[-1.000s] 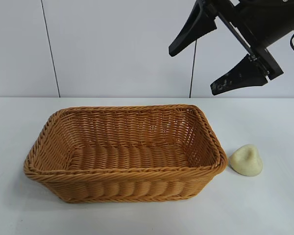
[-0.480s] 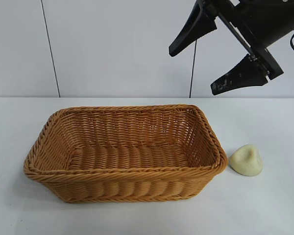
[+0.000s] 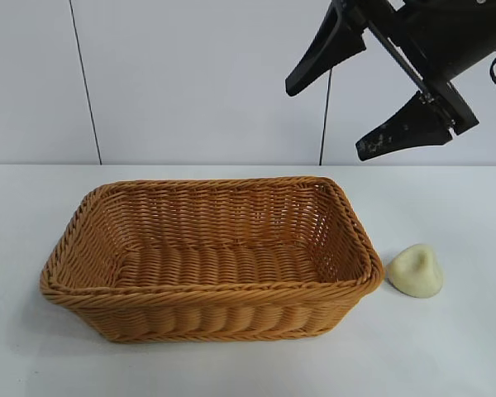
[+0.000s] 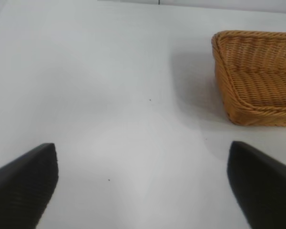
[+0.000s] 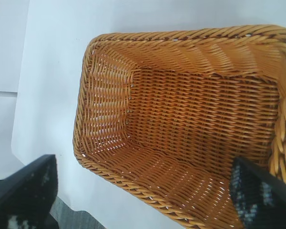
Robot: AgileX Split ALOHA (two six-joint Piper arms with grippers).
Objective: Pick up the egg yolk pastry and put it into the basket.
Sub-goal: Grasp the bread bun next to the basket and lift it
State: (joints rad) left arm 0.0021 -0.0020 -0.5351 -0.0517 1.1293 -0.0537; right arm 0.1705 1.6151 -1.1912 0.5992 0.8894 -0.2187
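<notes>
While the basket (image 3: 208,256) and the egg yolk pastry (image 3: 415,271) lie exactly where they lay a second ago, the right gripper (image 3: 347,107) has barely shifted: its upper finger sits practically where it was against the wall. It hangs high at the exterior view's upper right, above the basket's far right corner and well clear of everything on the table (image 3: 446,347).

Counted, the scene holds one basket, one pastry, and two grippers, only one of which appears from outside. The basket is a rectangular woven wicker one, orange-brown, with sloping sides and a braided rim, and nothing lies inside it. The pastry, a pale cream-yellow lump with a pinched top, rests on the white table just beside the basket's right end, near its front corner, apart from the wicker.

Both black fingers of the right gripper are spread wide, almost fully, and they hold nothing and touch nothing. Its wrist camera looks down into the bare basket interior (image 5: 190,124), with one finger (image 5: 24,195) at each lower corner of that picture.

The left gripper (image 4: 143,186) is likewise spread wide and grips nothing. It hovers over bare table, with a corner of the basket (image 4: 257,76) farther off to one side.
</notes>
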